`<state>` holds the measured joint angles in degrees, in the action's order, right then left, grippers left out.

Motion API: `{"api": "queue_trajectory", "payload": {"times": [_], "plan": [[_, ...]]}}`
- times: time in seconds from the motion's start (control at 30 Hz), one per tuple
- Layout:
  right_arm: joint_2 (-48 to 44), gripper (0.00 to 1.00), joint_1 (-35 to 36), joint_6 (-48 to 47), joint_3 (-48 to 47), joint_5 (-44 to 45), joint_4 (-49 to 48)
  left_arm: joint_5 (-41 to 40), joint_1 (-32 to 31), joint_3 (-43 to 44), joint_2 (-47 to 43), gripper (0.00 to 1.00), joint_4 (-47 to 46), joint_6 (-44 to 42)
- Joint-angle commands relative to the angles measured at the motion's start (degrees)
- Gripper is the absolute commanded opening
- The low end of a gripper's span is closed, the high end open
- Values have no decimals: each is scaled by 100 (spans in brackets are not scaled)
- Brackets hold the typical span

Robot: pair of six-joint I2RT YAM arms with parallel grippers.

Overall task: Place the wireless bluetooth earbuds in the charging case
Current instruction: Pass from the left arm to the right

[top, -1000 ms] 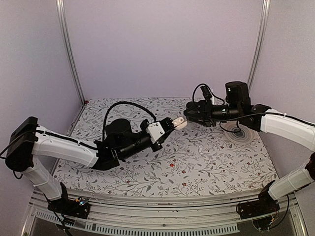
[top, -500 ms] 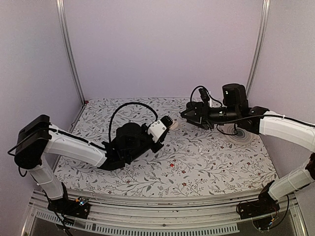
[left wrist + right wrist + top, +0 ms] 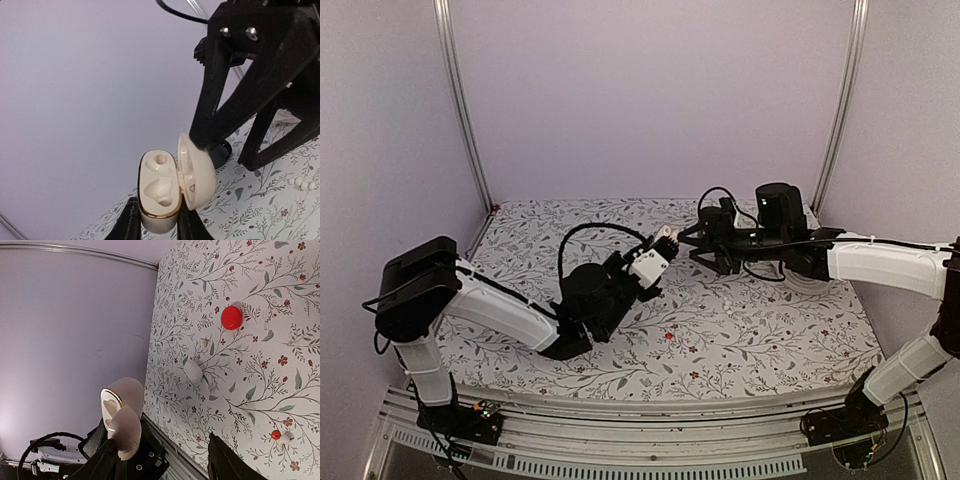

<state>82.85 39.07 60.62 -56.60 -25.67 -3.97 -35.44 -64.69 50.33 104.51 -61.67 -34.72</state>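
Cream charging case (image 3: 159,192), open, clamped between left fingers (image 3: 128,221)

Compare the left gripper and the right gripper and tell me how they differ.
The left gripper has its jaws shut on the charging case; the right gripper's jaws stand open and hold nothing. The left gripper clamps the case's lower half, while the right gripper only reaches the open lid with one tip. Both are black and meet at the case, raised above the table.
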Motion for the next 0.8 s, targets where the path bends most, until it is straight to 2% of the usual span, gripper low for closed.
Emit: {"api": "queue_trajectory", "payload": {"times": [0.0,0.17,0.33,0.6,0.7,0.77], "plan": [[119,60,66,250,-98,195,-409,-476,-228,-33,558,0,-1686,-1656],[-34,58,75,348,91,359,-542,-832,-266,252,1357,0,-3099,-3092],[-5,58,94,302,97,295,-542,-806,-276,314,1345,0,-3054,-3136],[284,57,149,256,51,139,-601,-773,-328,365,1478,0,-3539,-3595],[392,52,189,201,-42,128,-605,-779,-350,431,1542,0,-3672,-3730],[437,43,205,204,-32,141,-605,-788,-350,458,1555,0,-3701,-3765]]}}
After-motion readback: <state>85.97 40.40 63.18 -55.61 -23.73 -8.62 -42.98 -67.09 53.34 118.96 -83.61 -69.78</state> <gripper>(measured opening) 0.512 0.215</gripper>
